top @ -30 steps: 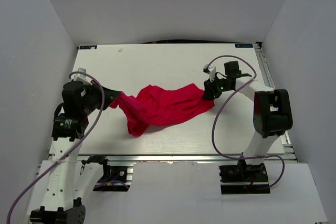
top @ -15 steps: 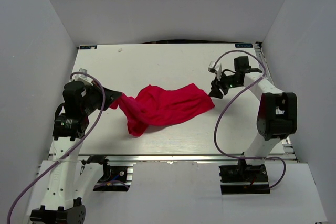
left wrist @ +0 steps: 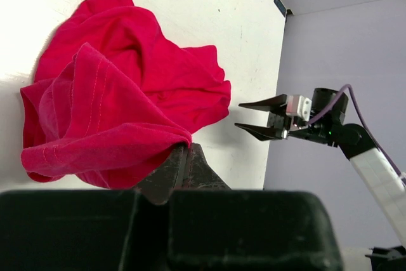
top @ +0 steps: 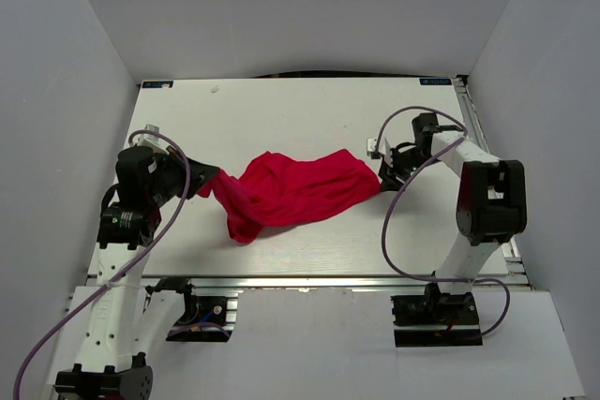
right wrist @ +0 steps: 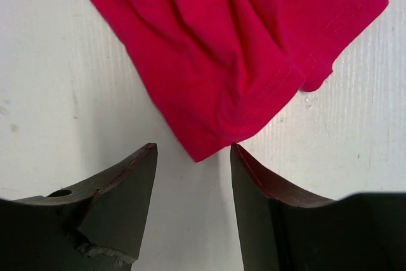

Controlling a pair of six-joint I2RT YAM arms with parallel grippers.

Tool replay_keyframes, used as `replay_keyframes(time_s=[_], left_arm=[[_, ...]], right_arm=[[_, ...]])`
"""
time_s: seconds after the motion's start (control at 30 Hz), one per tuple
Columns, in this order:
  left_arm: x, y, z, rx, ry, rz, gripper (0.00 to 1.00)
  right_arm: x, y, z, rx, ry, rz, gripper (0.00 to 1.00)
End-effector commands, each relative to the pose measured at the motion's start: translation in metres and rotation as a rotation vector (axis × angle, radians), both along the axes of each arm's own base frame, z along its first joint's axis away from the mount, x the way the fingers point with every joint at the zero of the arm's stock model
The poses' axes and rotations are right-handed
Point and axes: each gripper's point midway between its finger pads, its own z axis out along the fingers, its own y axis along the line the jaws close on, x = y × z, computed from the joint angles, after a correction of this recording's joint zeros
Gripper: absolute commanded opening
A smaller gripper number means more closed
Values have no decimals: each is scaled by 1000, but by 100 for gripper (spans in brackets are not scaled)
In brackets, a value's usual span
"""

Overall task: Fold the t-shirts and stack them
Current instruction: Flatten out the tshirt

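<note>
**A:** What is the left gripper (top: 199,185) doing?

**B:** It is clamped on a bunched fold at the left end of the red t-shirt (top: 295,189). The shirt lies crumpled in the middle of the table (top: 281,119), between the arms.

**A:** How will it handle?

**B:** It looks soft, light and limp. I expect it to sag and drag rather than hold a shape.

**A:** And the right gripper (right wrist: 193,152)?

**B:** Its jaws are apart and empty, just beside the stitched right corner. That hem seems a fair place to pinch.

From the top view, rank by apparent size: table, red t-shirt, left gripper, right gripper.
1. table
2. red t-shirt
3. left gripper and right gripper: both small and look alike, so not ranked.
</note>
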Motion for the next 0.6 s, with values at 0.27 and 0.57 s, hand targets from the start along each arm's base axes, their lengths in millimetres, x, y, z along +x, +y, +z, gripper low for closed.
replay_keyframes(time_s=[0.27, 0.57], left_arm=[[-1, -2, 6, -11, -34, -12, 0], [1, -2, 6, -9, -33, -14, 0]], right_arm=[[0, 12, -24, -65, 1, 126, 58], [1, 9, -45, -124, 31, 118, 61]])
